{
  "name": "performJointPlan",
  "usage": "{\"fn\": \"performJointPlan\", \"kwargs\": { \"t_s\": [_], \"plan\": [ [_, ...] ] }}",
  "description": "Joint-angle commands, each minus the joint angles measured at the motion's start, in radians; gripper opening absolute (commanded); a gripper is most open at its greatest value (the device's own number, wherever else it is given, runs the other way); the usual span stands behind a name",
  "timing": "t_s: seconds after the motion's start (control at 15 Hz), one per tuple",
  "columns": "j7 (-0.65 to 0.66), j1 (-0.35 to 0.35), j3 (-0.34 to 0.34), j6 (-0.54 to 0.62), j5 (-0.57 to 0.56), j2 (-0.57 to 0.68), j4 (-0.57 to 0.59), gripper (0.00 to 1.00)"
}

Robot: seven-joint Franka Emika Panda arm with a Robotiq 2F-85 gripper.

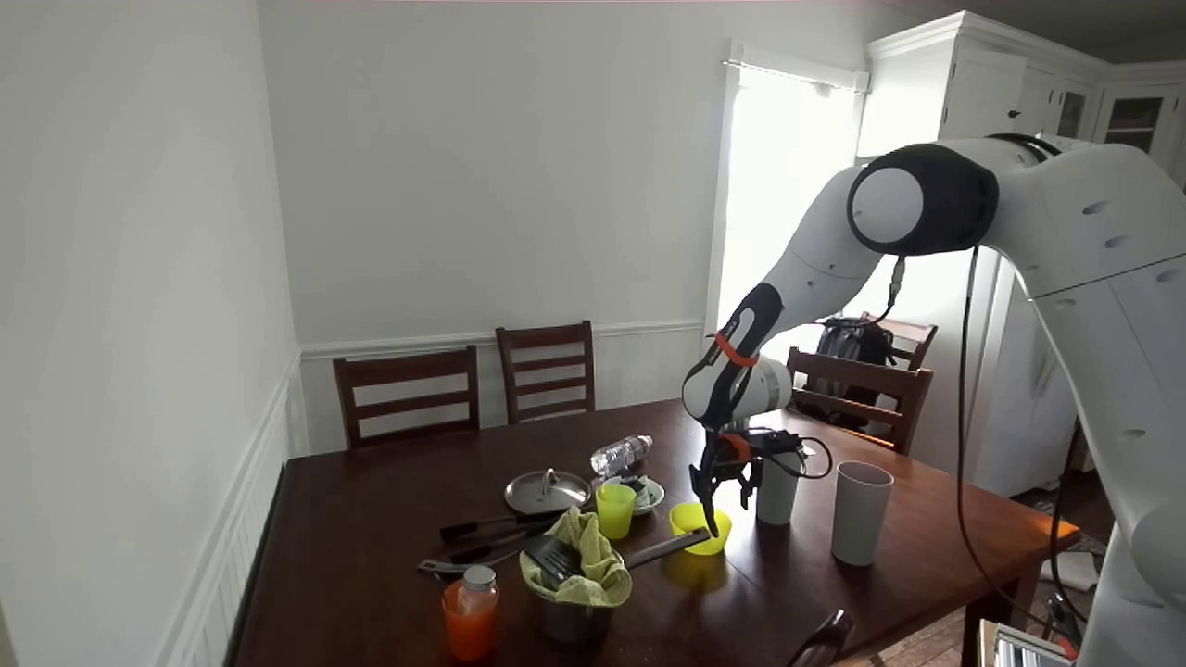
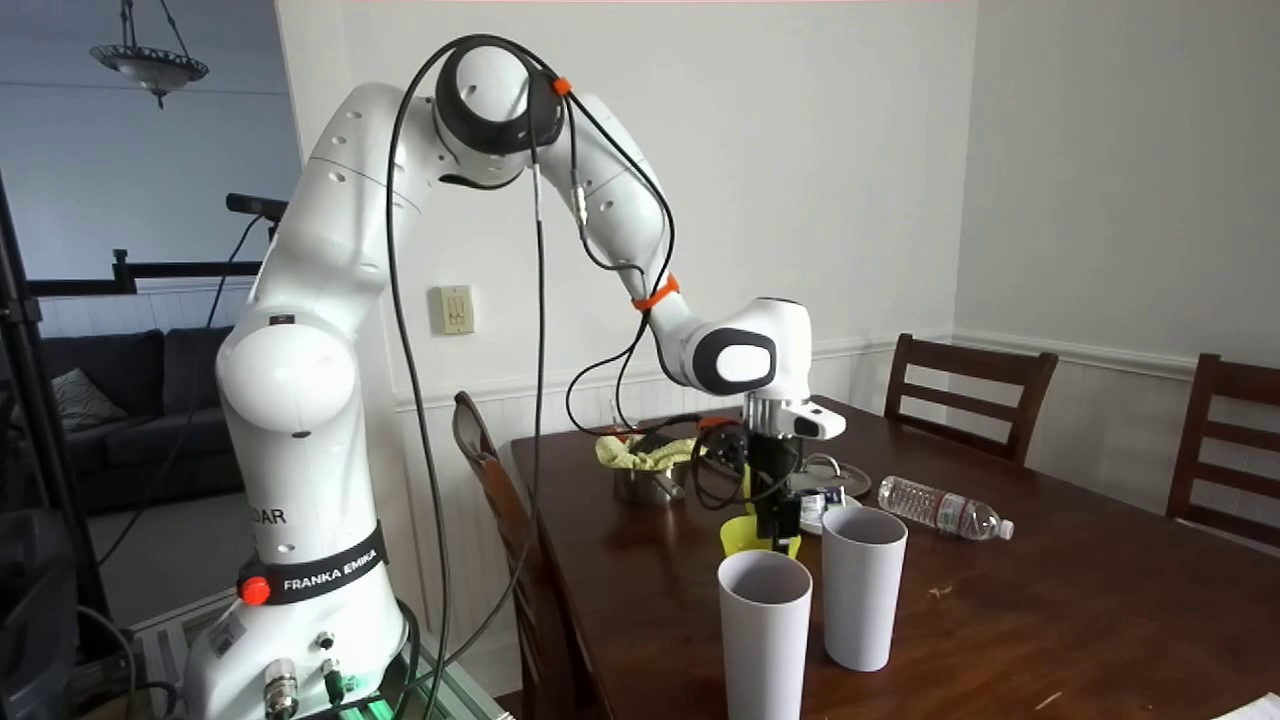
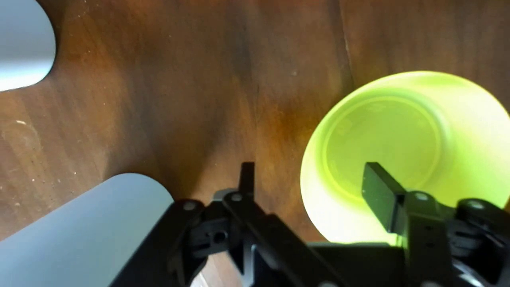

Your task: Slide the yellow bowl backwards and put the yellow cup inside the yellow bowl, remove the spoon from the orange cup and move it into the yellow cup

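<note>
Over at the lower left of an exterior view stands the orange cup (image 1: 469, 635), upright, with a lidded jar (image 1: 478, 593) in it; I can't pick out a spoon in there. Next comes the pot (image 1: 573, 622), low and just left of centre, lined with a green cloth (image 1: 602, 567) that seems to cushion the dark spatula (image 1: 553, 560) resting on top. The yellow cup (image 1: 615, 511) sits upright right of the frame's middle, apart from the yellow bowl (image 1: 689, 521) farther right, so the nesting isn't done. The pot's handle (image 1: 653, 552) crosses the bowl's front in this view; whether they touch I can't tell, but it could snag a slide. At the bowl hangs the gripper (image 3: 310, 177): in the wrist view its jaws are spread across a stretch of rim and grip nothing, one finger (image 3: 378, 195) over the bowl's inside, the other outside above the table (image 3: 223, 119). I'd guess that straddle is deliberate, since the whole bowl looks too wide to grasp, while its wall can be pinched or pushed. Whether the tips are below the rim, I can't judge. Farther right, one grey cup (image 1: 776, 500) and another grey cup (image 1: 862, 519) stand upright, the first near enough to be knocked.
</note>
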Motion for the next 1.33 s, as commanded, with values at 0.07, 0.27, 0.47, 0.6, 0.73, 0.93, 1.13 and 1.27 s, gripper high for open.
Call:
{"fn": "performJointPlan", "kwargs": {
  "t_s": [0.07, 0.27, 0.47, 0.6, 0.73, 0.93, 1.13, 1.27],
  "plan": [
    [-0.012, -0.011, 0.01, -0.045, 0.013, -0.141, -0.034, 1.0],
    [0.006, -0.018, 0.036, -0.095, 0.072, -0.163, 0.018, 1.0],
    [0.018, -0.022, 0.059, -0.137, 0.139, -0.132, 0.097, 1.0],
    [0.016, -0.026, 0.077, -0.153, 0.185, -0.097, 0.155, 1.0],
    [0.018, -0.028, 0.092, -0.167, 0.217, -0.057, 0.209, 1.0],
    [0.022, -0.027, 0.114, -0.199, 0.239, 0.02, 0.293, 1.0],
    [0.035, -0.023, 0.126, -0.233, 0.23, 0.093, 0.356, 1.0],
    [0.029, -0.027, 0.139, -0.228, 0.236, 0.134, 0.387, 1.0]
  ]
}}
